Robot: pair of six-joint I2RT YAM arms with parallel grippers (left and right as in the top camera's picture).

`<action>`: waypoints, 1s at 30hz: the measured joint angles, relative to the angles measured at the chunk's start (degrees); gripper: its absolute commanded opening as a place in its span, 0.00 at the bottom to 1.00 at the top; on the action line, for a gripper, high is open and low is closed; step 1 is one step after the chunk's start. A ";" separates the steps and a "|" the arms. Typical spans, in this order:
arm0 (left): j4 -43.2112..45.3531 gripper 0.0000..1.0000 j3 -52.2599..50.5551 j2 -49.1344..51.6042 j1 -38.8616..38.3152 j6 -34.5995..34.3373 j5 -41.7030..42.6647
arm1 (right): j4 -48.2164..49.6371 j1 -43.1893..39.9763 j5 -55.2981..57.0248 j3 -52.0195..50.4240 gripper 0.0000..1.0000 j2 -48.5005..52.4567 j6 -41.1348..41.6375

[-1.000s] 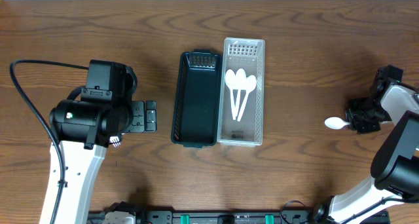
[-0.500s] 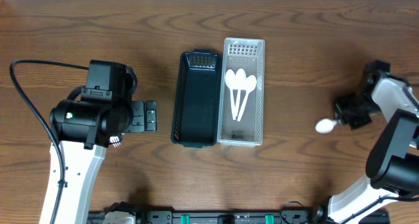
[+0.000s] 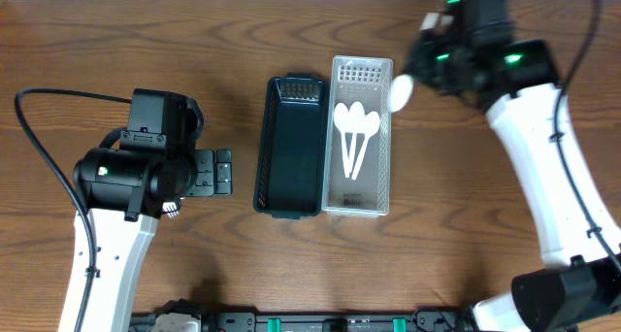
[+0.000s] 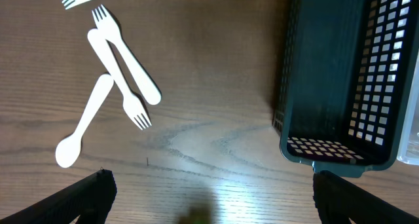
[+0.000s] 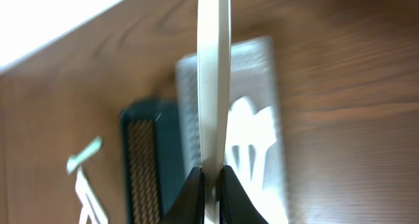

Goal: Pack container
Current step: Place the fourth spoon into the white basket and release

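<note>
The right gripper is pinched tight on the handle of a white spoon. Since a moment ago it has swung from the table's right edge to hang by the far right corner of the clear tray, the spoon's bowl at the rim. The left gripper has not moved; its fingers are spread wide with nothing between them. The table is dark wood grain, with a pale strip beyond its far edge. The clear tray holds three white spoons, and the black basket touches its left side. White forks and a loose spoon lie on the wood beside the basket.
</note>
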 measured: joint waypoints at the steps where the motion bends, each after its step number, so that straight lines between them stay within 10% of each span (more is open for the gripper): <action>1: -0.02 0.98 0.00 0.00 0.00 0.00 -0.02 | -0.17 1.64 0.48 0.00 0.01 0.04 -0.15; 12: 0.00 0.98 0.00 0.00 0.00 0.00 0.00 | -3.93 11.26 4.13 -0.15 0.06 14.14 -1.16; 20: -0.02 0.98 0.00 0.00 0.00 0.00 -0.02 | -4.72 11.52 4.66 -0.61 0.57 20.39 -3.85; 30: -0.02 0.98 0.00 0.00 0.00 0.00 -0.02 | -5.14 10.12 4.87 0.00 0.60 19.69 -8.35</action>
